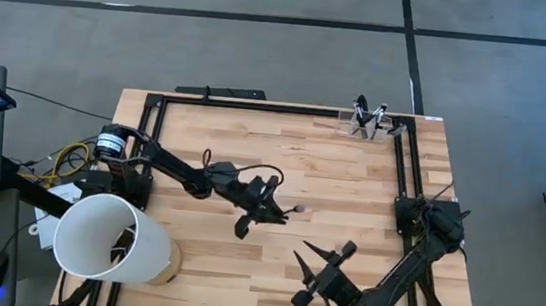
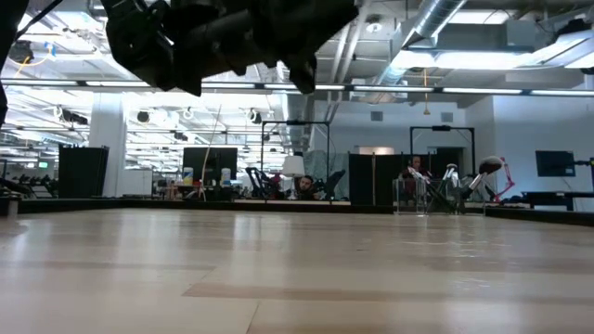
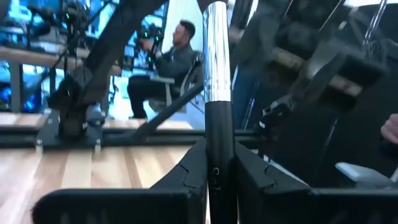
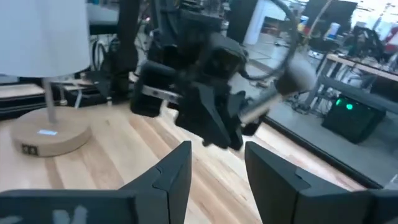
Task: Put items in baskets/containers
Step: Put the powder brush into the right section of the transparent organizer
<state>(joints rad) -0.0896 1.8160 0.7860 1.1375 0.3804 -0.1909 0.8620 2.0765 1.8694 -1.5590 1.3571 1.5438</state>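
Note:
My left gripper (image 1: 266,201) is over the middle of the table, shut on a makeup brush (image 1: 287,212) with a dark handle, a silvery ferrule (image 3: 216,56) and a pale bristle tip (image 4: 298,74). The right wrist view shows this gripper (image 4: 211,118) above the wood. My right gripper (image 1: 324,252) is open and empty near the table's front edge, its fingers (image 4: 177,168) pointing toward the left gripper. The small clear holder (image 1: 366,124) stands at the far right corner with several brushes upright in it; it also shows in the low view (image 2: 425,190). My left gripper pinches the brush's dark handle (image 3: 219,155) between its two fingers, just below the silvery ferrule. The brush lies across the fingers. It is lifted clear of the table, and its ferrule and pale tip stick out toward the table's right edge.
A big white lamp shade stands upright at the near left corner, on a round wooden base (image 4: 46,137). A black frame (image 1: 405,156) runs along the table's far and right edges. Bare wood (image 1: 341,175) lies between the grippers and the holder.

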